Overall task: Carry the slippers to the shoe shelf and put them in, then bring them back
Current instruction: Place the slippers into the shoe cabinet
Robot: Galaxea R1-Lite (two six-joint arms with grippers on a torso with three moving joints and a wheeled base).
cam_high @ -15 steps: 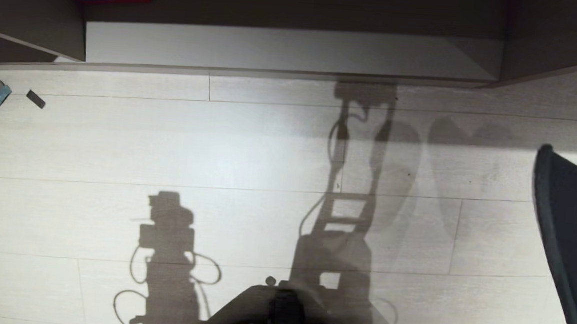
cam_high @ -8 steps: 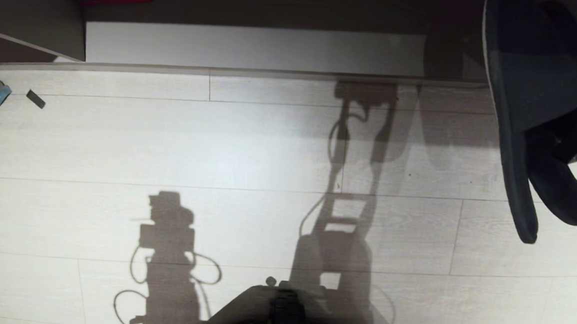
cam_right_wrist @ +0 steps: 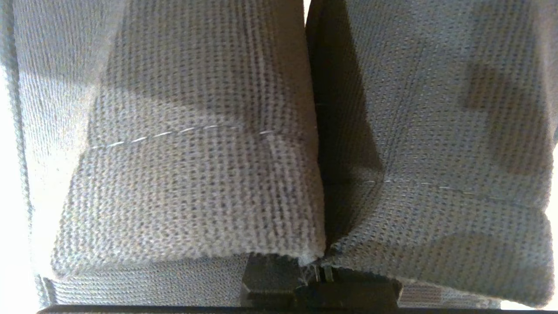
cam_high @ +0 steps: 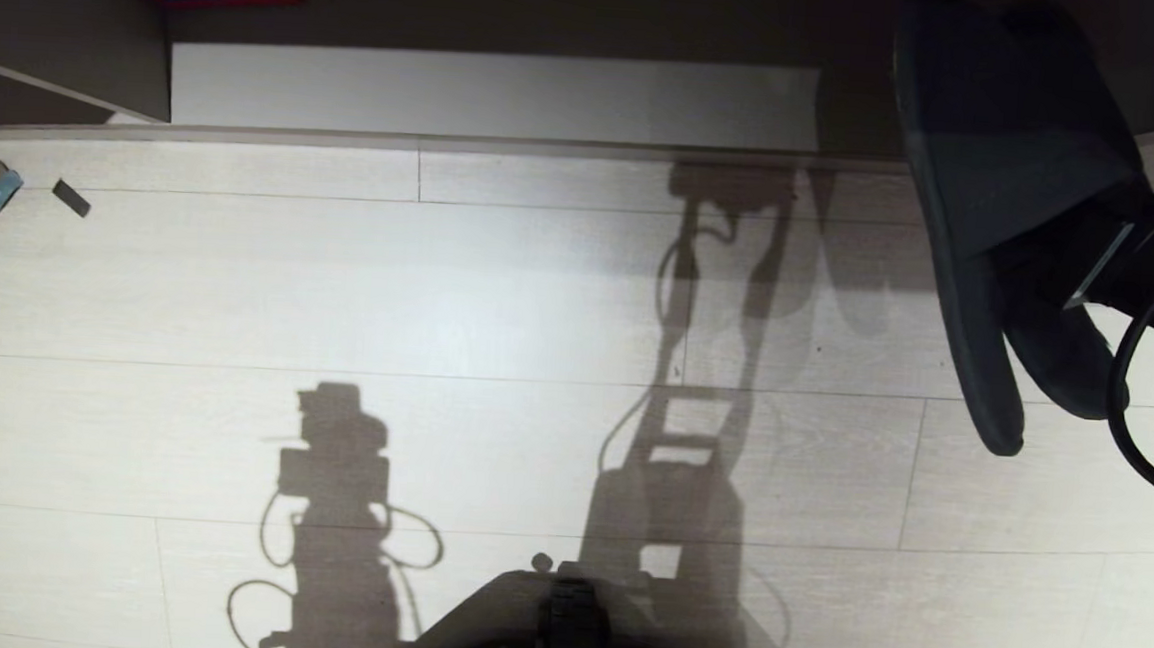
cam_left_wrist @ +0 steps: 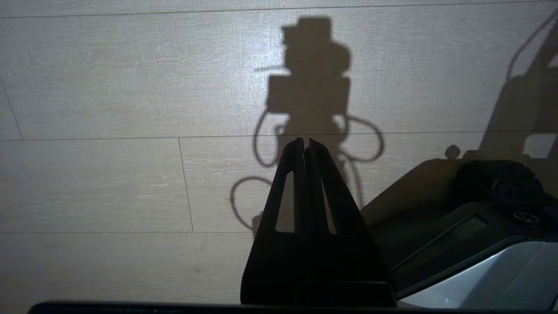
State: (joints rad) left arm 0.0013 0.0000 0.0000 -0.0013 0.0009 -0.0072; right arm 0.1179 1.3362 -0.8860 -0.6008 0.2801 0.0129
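The slippers [cam_high: 997, 179] are hanging soles outward, long axis running toward the shoe shelf [cam_high: 491, 93], with the right gripper [cam_right_wrist: 320, 270] clamping both woven straps together.

Head camera looks down; wrist cameras close in.
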